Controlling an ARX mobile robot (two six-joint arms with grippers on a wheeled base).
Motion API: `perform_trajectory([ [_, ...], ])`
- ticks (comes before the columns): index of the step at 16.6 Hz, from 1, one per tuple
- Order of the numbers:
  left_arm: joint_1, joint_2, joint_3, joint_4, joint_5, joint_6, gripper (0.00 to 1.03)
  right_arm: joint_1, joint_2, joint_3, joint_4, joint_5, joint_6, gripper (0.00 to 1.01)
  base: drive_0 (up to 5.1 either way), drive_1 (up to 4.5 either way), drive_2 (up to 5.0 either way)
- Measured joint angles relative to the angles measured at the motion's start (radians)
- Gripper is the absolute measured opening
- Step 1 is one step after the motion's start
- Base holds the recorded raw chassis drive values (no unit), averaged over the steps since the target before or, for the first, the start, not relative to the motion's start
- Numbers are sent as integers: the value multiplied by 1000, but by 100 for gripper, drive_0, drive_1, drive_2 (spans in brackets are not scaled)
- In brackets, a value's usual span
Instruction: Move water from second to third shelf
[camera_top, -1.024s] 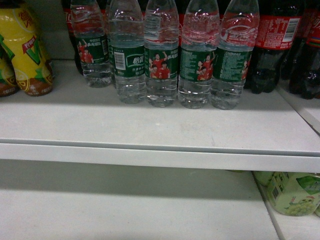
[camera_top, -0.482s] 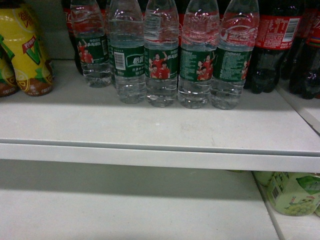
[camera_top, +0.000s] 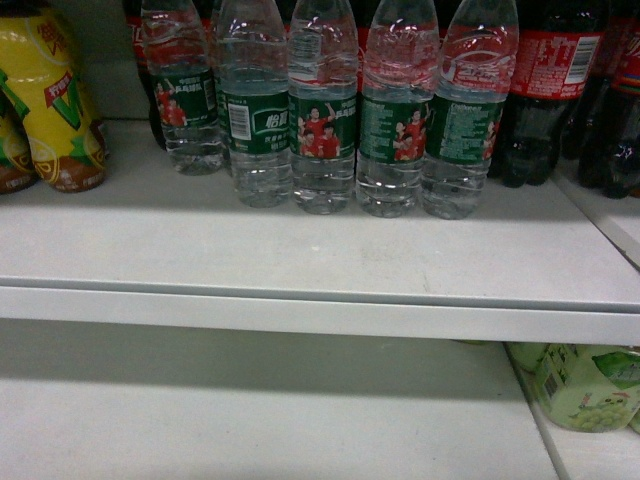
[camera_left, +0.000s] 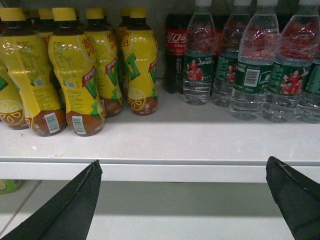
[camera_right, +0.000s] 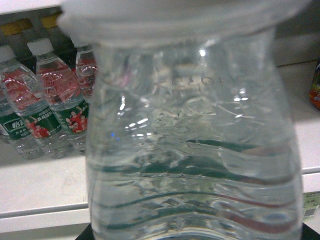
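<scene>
Nothing is seen to change in the head view: the row of water bottles (camera_top: 325, 120) on the upper shelf (camera_top: 300, 250) looks the same now as in the two pictures before. The row is flanked by yellow tea bottles (camera_top: 50, 100) on the left and dark cola bottles (camera_top: 545, 90) on the right. The lower shelf (camera_top: 250, 420) is bare in the middle, with only a green carton (camera_top: 585, 385) at its right end. No arm is seen in this view.

In the right wrist view, one water bottle (camera_right: 195, 140) fills almost the whole picture, very close to the camera. It is judged to be held by the right pincer, but the fingers cannot be seen, so this cannot be told for sure. More water bottles (camera_right: 45, 105) are seen behind it on a shelf.

In the left wrist view, the left pincer (camera_left: 185, 200) is spread wide with nothing in it, in front of the shelf edge (camera_left: 160, 170).

Since nothing has moved, a pause is judged. The close bottle is probably being carried, and a free spot on the lower shelf is waiting for it.
</scene>
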Motion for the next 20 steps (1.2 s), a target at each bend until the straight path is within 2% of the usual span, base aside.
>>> perform_trajectory([
  [20,0,0,0,3,1,0,98,0,0,2,7,-3,2,44,0,0,0],
])
